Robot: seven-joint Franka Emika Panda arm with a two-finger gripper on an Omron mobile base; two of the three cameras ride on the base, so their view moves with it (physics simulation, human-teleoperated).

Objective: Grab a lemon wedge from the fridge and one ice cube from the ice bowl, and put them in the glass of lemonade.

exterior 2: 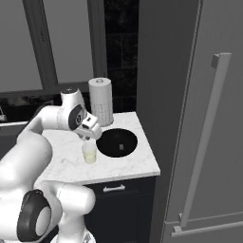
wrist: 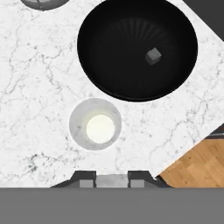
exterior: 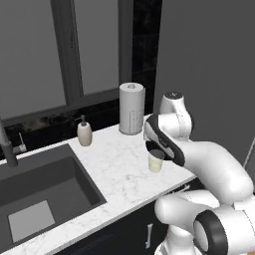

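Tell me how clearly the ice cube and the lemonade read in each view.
Hand view: sharp, cube grey against the black bowl, lemonade a bright pale disc. Right base view: cube a faint speck. Left base view: arm hides the bowl; glass partly covered.

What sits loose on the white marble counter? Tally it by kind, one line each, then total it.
Shallow round black ice bowl: 1
Small grey ice cube inside that bowl: 1
Clear glass tumbler of pale yellow lemonade: 1
White paper-towel roll: 1
Beige soap dispenser bottle: 1
Total: 5
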